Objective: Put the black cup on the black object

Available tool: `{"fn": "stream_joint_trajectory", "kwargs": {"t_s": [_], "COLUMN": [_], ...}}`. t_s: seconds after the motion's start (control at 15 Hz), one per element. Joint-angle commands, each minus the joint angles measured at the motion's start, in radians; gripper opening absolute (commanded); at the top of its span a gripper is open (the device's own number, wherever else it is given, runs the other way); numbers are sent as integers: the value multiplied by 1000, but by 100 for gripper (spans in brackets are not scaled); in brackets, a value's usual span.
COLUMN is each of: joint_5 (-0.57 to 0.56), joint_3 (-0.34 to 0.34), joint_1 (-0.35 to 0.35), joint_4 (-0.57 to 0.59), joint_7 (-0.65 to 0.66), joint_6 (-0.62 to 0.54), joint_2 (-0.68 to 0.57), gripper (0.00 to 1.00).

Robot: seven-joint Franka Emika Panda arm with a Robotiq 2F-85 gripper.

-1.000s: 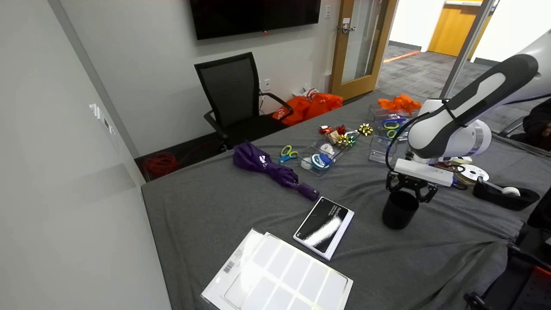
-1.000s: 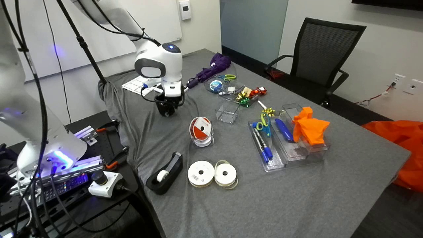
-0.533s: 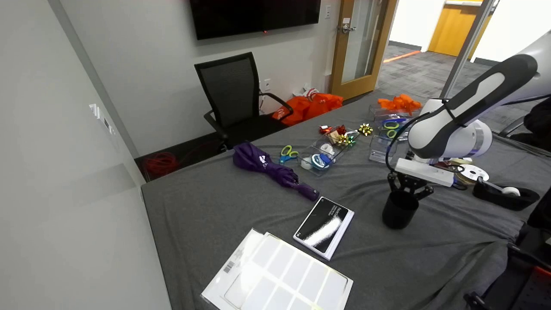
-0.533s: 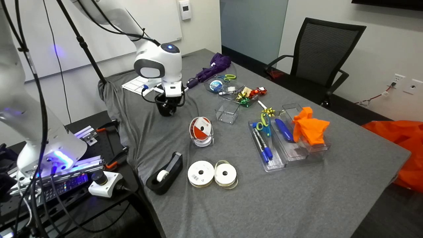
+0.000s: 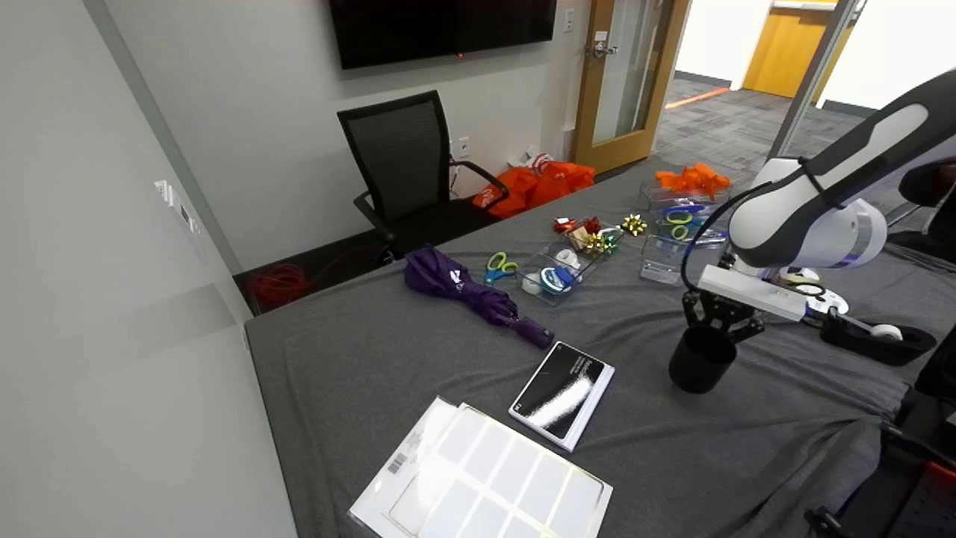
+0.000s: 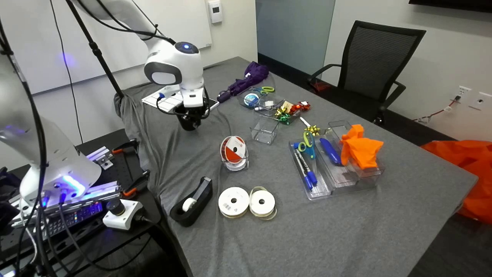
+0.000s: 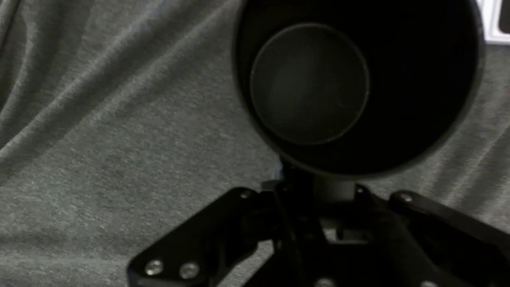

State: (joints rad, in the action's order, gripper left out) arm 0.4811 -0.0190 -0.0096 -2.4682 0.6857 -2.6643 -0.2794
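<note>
The black cup (image 5: 700, 362) is upright or nearly so on the robot's side of the black object, its open mouth facing up in the wrist view (image 7: 358, 79). My gripper (image 5: 721, 323) is shut at one side of it, just under the rim (image 7: 310, 179). Its fingertips are hidden by the cup there, so the exact part gripped does not show. Whether the cup's base (image 6: 187, 124) clears the cloth I cannot tell. The black object (image 5: 560, 392), a glossy black rectangle with white edges, lies flat; only its corner (image 7: 505, 18) enters the wrist view.
Beside the black object lie white label sheets (image 5: 493, 478) and a purple umbrella (image 5: 478, 295). A clear tray of tape and bows (image 5: 556, 278) sits farther back. Ribbon spools (image 6: 233, 202), a tape dispenser (image 6: 192, 204) and a clear organiser (image 6: 338, 181) occupy the robot's side.
The jaws have closed at the cup's side. Since half a second ago, gripper and cup have shifted together, a little right and up in an exterior view. The black object has stayed put.
</note>
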Motion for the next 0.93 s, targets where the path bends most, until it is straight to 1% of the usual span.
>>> {"fn": "stream_joint_trajectory", "kwargs": {"t_s": [0.0, 0.13, 0.27, 0.4, 0.67, 0.87], "joint_5": [120, 163, 178, 184, 175, 135], "joint_3": [54, 69, 80, 88, 92, 80], "joint_1": [16, 43, 68, 88, 108, 112], "joint_4": [-45, -8, 34, 90, 202, 297], "joint_7": [45, 131, 240, 358, 553, 667], "joint_6": [64, 91, 92, 80, 56, 90], "joint_2": [162, 184, 183, 154, 70, 3], "gripper": [5, 5, 5, 5, 5, 5]}}
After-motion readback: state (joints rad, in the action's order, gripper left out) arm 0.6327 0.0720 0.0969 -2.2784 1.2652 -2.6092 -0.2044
